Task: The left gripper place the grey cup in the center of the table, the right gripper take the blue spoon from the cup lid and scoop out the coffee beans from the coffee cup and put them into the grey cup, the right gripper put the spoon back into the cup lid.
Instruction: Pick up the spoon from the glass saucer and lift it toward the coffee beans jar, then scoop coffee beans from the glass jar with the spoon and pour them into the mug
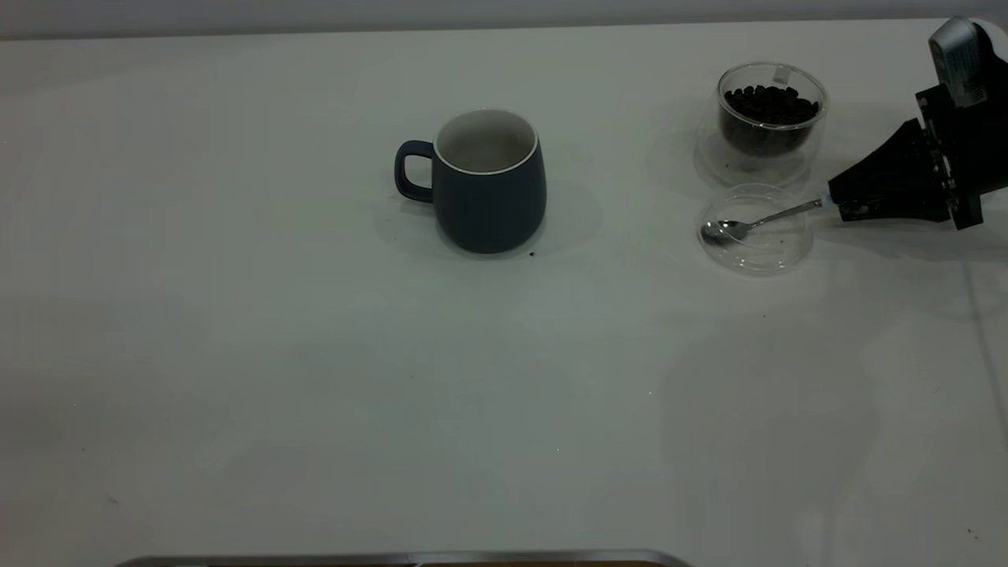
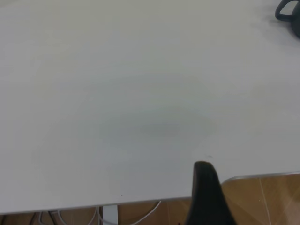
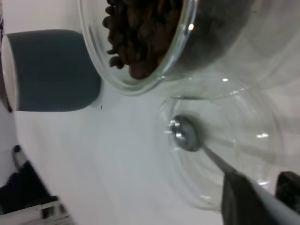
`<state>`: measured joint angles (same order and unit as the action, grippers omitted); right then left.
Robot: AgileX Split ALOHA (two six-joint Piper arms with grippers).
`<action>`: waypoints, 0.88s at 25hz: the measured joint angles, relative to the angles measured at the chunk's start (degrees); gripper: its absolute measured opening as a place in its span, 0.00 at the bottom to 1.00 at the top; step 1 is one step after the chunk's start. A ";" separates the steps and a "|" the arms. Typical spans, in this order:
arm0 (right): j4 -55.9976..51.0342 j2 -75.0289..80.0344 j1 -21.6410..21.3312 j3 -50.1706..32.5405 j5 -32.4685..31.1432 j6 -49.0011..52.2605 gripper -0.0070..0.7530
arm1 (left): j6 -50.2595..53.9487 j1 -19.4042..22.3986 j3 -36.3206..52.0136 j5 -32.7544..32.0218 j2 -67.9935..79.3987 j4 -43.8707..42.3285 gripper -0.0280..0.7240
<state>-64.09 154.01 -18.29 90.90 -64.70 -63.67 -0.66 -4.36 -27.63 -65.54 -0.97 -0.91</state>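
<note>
The grey cup [image 1: 488, 185] stands upright near the table's middle, handle to the left; it also shows in the right wrist view [image 3: 51, 70]. The glass coffee cup [image 1: 770, 118], holding coffee beans [image 3: 140, 33], stands at the back right. The clear cup lid [image 1: 756, 230] lies just in front of it. The spoon [image 1: 744, 224] lies across the lid, its bowl [image 3: 185, 133] resting in it. My right gripper [image 1: 833, 205] is low at the lid's right side, closing on the spoon's handle [image 3: 262, 192]. My left gripper [image 2: 205, 187] sits back at the table's edge, out of the exterior view.
A dark speck [image 1: 532, 253] lies on the table by the grey cup's base. A metal-edged strip [image 1: 409, 559] runs along the table's front edge. The white table [image 1: 315, 378] is bare in front and to the left.
</note>
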 joint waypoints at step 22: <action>2.76 -17.96 0.00 0.00 -2.31 -0.24 0.14 | 0.00 0.00 0.00 0.00 0.00 0.05 0.78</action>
<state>-61.33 136.05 -18.29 90.90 -67.01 -63.91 -0.66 -4.36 -27.63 -65.54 -0.97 -0.87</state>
